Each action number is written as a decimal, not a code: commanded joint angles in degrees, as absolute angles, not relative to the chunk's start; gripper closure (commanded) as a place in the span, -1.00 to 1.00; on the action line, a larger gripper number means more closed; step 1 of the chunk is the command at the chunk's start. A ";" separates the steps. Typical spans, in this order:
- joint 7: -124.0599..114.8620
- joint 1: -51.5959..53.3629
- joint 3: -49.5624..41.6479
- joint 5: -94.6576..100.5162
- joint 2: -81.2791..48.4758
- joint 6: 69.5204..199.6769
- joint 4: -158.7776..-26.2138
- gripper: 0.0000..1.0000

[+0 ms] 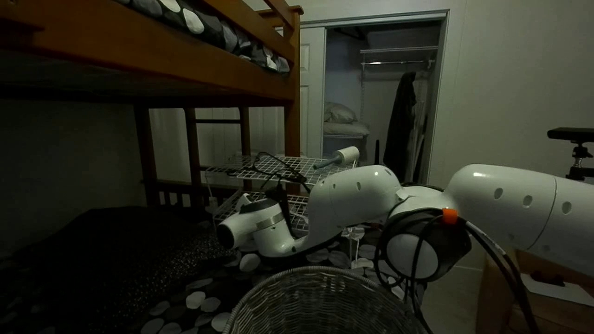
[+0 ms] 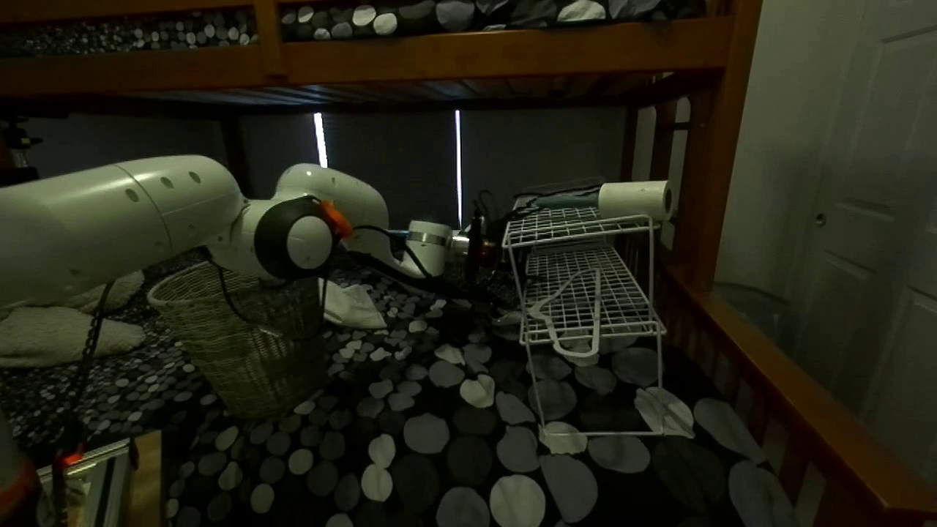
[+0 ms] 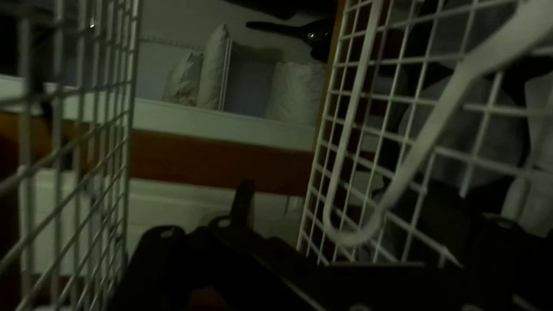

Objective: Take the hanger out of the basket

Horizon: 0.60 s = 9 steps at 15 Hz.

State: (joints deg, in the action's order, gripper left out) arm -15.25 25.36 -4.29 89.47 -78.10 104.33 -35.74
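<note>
One thin, pale, triangular hanger [image 2: 597, 315] on lower tier of white wire-grid rack [image 2: 633, 334]; in an exterior view, lying right and near of black two-fingered claw [image 3: 376, 194], apparently spread, gripping nothing; long axis near to far. Likely calling for rightward, nearward reach.

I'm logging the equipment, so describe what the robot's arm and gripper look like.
The arm is mostly white and rounded, with small grey dimples, a grey band, black cables and an orange strip. The fingers look black and angular, with round pivots; finer detail is lost in the dark.
</note>
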 commanded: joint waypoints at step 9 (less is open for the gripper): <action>-16.50 42.39 -0.90 88.17 -75.12 94.05 -38.10 -1.00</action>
